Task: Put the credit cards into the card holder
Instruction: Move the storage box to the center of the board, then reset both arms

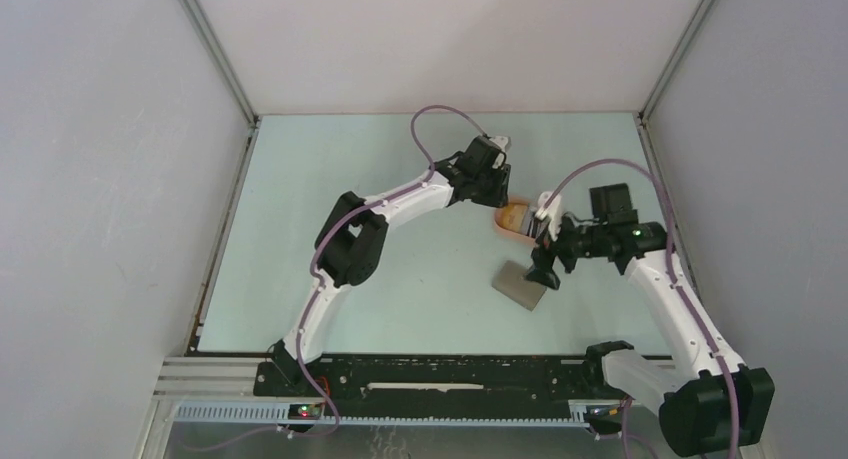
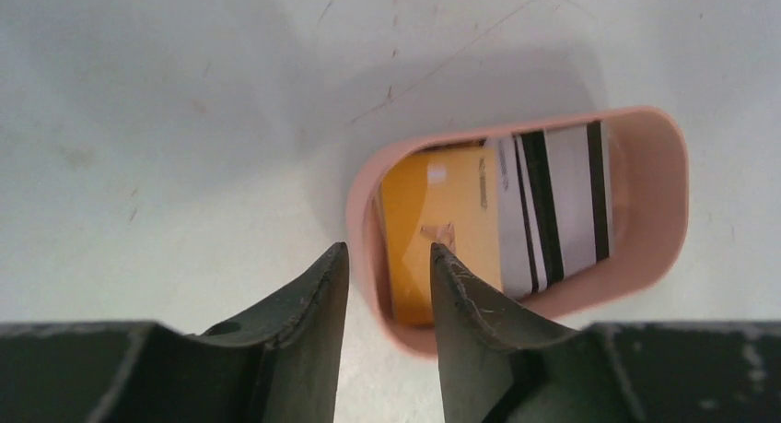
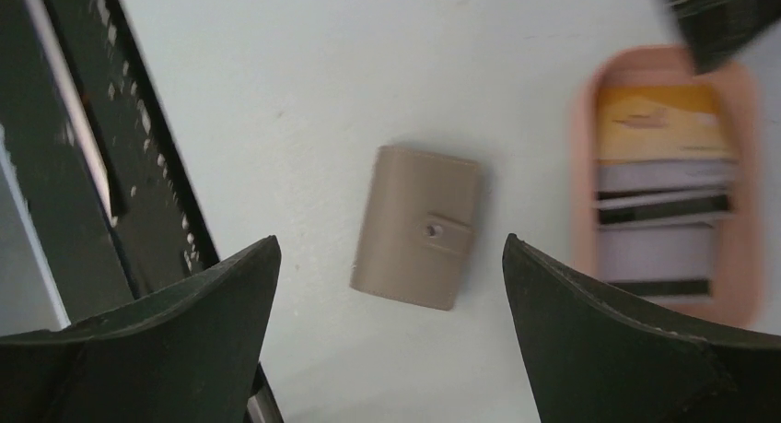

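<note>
Toward the far right of the counter (image 1: 440, 289), a peach-orange oval tray (image 2: 656, 211) holds the credit cards (image 2: 562, 202), which lie flat and overlap in a row along its length. A yellow-orange card (image 2: 442, 229) sits at one end, and pale cards with dark stripes fill the other. None of them is in the card holder yet.

The left claw (image 2: 388, 250) hangs over the yellow end of the tray. Its two dark fingers are parted by a narrow gap, with nothing gripped between them. From the left wrist view, one fingertip lines up with the bare counter just outside the tray's rim and the other with the middle of the yellow-orange card. Whether either tip touches tray or card cannot be told.

The card holder (image 3: 416, 225) lies flat on the counter, near the tray but apart from it, on the tray's near side. It is a greyish-tan wallet, folded shut, with a small snap tab (image 3: 444, 231) facing up.

The right claw (image 3: 391, 243) hovers above the card holder with its fingers spread wide and holds nothing. In the right wrist view the wallet shows in the gap between the two fingers. The tray of cards lies off to one side, and a dark blurred part of the left claw shows at the tray's yellow end.
</note>
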Controlling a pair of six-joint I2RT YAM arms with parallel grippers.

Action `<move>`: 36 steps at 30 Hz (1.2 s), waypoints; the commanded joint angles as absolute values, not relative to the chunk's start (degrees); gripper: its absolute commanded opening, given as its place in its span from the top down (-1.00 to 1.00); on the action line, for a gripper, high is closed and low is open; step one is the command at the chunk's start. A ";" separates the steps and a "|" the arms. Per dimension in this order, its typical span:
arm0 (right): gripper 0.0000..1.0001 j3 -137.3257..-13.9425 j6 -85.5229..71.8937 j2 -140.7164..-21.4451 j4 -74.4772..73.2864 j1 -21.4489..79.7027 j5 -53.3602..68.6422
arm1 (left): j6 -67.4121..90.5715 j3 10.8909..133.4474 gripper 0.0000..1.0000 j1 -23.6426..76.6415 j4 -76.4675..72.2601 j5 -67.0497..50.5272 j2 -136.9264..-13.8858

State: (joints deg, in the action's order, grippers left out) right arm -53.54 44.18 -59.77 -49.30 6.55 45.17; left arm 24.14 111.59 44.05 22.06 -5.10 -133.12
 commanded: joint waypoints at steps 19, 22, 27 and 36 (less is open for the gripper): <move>-0.73 -45.11 39.81 -81.28 -31.53 38.90 -5.90 | 24.13 41.21 -0.37 41.43 -4.13 13.36 -64.38; -0.54 -45.75 38.87 -81.65 -31.55 36.29 -7.00 | 24.80 37.37 -0.42 41.48 -3.65 13.46 -58.84; -0.33 -46.38 38.32 -80.61 -32.19 30.03 -8.37 | 25.00 32.72 -0.52 41.44 -1.34 14.02 -49.28; -0.91 -49.02 38.55 -67.37 -40.03 20.52 15.57 | 25.55 28.17 -0.98 41.40 2.27 10.80 -35.98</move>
State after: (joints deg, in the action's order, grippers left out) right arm -45.25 39.03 -75.70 -36.82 24.29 2.37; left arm 25.02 29.76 41.28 0.67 12.12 -39.90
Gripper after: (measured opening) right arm 0.908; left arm 0.952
